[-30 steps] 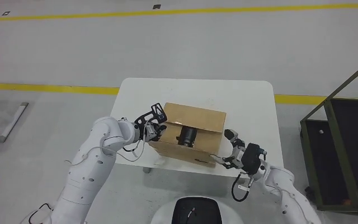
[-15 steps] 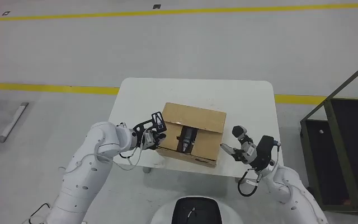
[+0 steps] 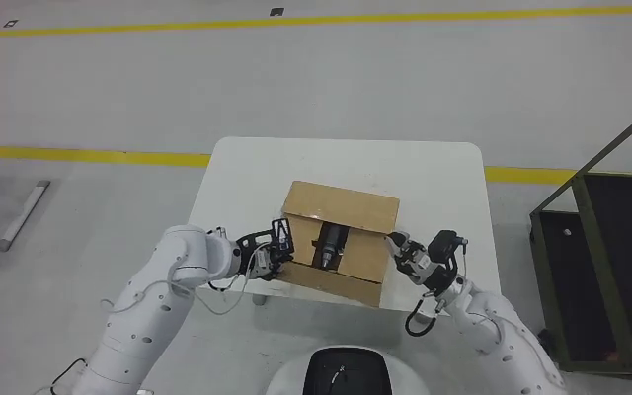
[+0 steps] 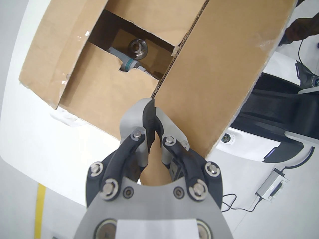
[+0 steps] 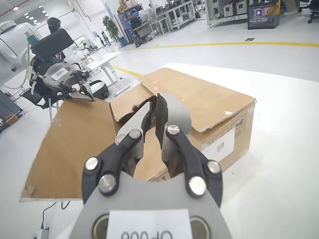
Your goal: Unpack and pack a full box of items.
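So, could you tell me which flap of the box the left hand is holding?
The long flap on the robot's side, the only raised one; the left hand pinches its end.

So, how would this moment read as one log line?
box: partly open, items inside | left gripper: shut on flap | right gripper: at box end

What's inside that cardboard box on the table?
Through the gap between the flaps of the cardboard box, a round metal part and a tube with a teal band lie inside. The flaps cover the rest, so any other contents are hidden.
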Tool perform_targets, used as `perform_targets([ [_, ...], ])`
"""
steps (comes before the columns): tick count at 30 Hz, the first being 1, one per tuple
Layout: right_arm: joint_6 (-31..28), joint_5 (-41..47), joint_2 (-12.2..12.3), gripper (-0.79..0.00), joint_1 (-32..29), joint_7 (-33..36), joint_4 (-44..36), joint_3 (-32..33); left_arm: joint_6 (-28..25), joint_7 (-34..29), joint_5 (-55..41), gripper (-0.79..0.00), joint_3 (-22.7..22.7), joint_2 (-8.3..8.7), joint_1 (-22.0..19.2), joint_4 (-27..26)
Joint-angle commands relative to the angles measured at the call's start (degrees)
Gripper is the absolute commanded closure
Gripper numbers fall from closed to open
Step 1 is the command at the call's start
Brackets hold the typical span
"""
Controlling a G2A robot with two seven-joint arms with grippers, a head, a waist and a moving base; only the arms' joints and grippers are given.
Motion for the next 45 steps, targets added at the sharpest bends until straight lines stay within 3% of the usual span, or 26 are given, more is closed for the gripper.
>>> perform_targets([
  [1, 0.5, 0.0, -0.1, -0.108, 0.4, 0.4, 0.3, -0.4, -1.1, 1.1, 0.9, 0.000, 1.4, 0.90, -0.4, 0.1],
  [10, 2.0, -0.8, -0.5, -0.095, 2.1, -0.3, 1.9, -2.2, -1.1, 1.1, -2.9, 0.000, 8.6, 4.75, -2.9, -0.6],
  [16, 2.4, -1.5, -0.7, -0.086, 3.1, -0.6, 3.3, -3.1, -1.1, 1.1, -4.1, 0.000, 12.2, 6.00, -5.7, 1.5],
  [29, 2.5, -1.8, -0.9, -0.080, 4.4, -0.7, 4.8, -4.0, 1.4, 4.5, -5.2, 0.000, 16.8, 5.11, -9.9, 7.4],
  [34, 2.3, -1.6, -0.9, -0.080, 4.5, -0.6, 4.6, -3.8, 3.5, 6.7, -12.3, 0.000, 16.2, 4.76, -11.2, 9.3],
  [38, 2.1, -1.4, -0.8, -0.080, 4.3, -0.5, 4.4, -3.7, 2.3, 4.4, -18.5, 0.000, 16.6, 4.84, -11.9, 9.4],
  [45, 2.0, -1.3, -0.9, -0.071, 4.3, -0.5, 4.8, -4.1, 4.2, -1.4, -18.8, 0.000, 19.7, 4.62, -12.8, 9.0],
])
